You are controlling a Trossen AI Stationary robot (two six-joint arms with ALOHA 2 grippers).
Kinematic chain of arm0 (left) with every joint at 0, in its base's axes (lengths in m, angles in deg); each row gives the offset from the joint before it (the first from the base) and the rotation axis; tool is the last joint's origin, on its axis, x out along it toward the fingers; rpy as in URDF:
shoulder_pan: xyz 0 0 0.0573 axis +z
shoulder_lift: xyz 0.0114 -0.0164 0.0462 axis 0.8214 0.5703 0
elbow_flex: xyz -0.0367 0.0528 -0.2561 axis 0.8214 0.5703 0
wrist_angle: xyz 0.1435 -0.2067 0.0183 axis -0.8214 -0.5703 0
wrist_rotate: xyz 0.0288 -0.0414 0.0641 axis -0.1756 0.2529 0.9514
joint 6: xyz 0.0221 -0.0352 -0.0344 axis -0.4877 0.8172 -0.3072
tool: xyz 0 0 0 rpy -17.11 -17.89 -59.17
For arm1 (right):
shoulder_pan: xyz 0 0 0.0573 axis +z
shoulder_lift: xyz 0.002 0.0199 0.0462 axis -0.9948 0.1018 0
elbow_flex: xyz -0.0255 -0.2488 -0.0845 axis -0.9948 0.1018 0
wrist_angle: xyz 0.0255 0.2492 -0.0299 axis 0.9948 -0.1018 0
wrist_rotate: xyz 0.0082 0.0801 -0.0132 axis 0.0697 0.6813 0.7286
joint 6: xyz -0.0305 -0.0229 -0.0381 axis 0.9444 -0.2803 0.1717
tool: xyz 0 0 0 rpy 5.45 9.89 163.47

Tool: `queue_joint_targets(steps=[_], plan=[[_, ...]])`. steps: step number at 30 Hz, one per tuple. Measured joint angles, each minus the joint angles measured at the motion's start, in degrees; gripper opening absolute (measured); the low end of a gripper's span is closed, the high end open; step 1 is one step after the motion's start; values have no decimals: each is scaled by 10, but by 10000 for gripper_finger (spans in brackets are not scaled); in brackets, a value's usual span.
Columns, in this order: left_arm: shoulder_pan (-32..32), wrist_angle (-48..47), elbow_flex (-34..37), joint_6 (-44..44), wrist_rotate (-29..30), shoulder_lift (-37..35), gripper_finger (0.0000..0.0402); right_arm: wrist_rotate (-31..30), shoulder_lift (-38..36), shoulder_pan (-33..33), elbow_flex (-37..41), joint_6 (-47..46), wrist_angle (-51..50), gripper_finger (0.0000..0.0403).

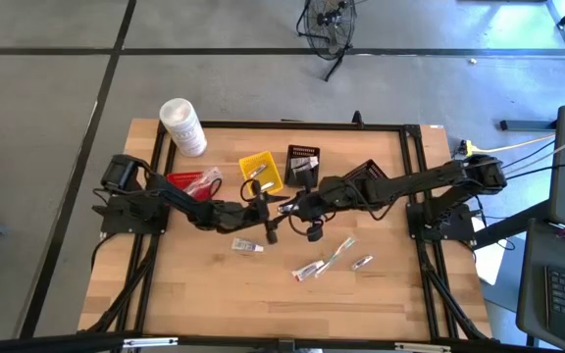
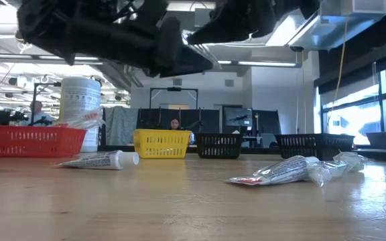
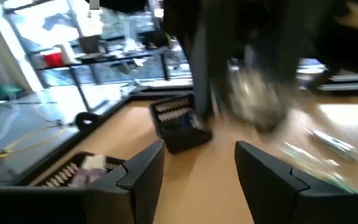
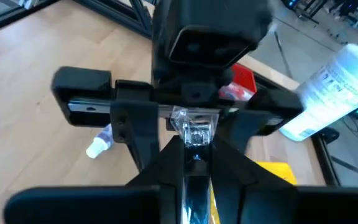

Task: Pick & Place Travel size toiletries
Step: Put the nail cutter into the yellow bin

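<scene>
Both grippers meet tip to tip above the table's middle. My right gripper (image 1: 290, 206) (image 4: 194, 148) is shut on a small silvery clear-wrapped sachet (image 4: 195, 127). My left gripper (image 1: 271, 208) (image 3: 197, 174) faces it, open, with one finger to each side of the sachet and apart from it. A white mini tube (image 1: 247, 245) (image 2: 99, 160) lies flat on the wood below them. Clear-wrapped sticks (image 1: 327, 260) (image 2: 287, 171) and one small item (image 1: 361, 262) lie toward the near right. My right gripper pinches the silvery sachet's end (image 4: 196, 138) between its two fingertips, coming level from the table's right. The sachet sticks out beyond the fingertips toward the left gripper and is lifted clear of the table.
The red basket (image 1: 192, 182), yellow basket (image 1: 261, 171) and two black baskets (image 1: 302, 160) (image 1: 366, 172) stand in a row at the far side. The big white tub (image 1: 182, 126) stands at the far left corner. Bare wood (image 1: 194, 294) lies toward the near edge.
</scene>
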State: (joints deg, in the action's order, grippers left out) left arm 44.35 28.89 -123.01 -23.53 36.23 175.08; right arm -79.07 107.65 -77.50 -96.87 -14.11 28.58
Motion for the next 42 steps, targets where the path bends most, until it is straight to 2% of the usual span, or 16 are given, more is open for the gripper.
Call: queue_joint_targets(steps=[3, 8, 15, 23, 31, 33, 37, 42], plan=[[0, -1, -21, -6, 19, 9, 192, 0, 9, -1, 0, 0, 1, 62], [-5, -6, -29, -36, 13, 12, 192, 0, 16, -1, 0, -3, 4, 81], [-18, -9, -30, -71, 11, 12, 184, -13, 19, -1, 0, -5, 1, 54], [-4, -11, -30, -76, 5, 12, 128, -17, 19, -1, 0, -14, 5, 84], [1, -25, -30, -76, 4, 12, 78, -21, 18, -1, 0, -18, -3, 68], [2, -28, -30, -76, 3, 12, 75, -35, 18, -1, 0, -18, -9, 80], [6, -47, -30, -52, 23, 12, 69, -61, 16, -1, -1, -22, -30, 130], [32, -120, -30, 2, 61, 6, 61, -123, 18, -1, 1, -46, -105, 189]])
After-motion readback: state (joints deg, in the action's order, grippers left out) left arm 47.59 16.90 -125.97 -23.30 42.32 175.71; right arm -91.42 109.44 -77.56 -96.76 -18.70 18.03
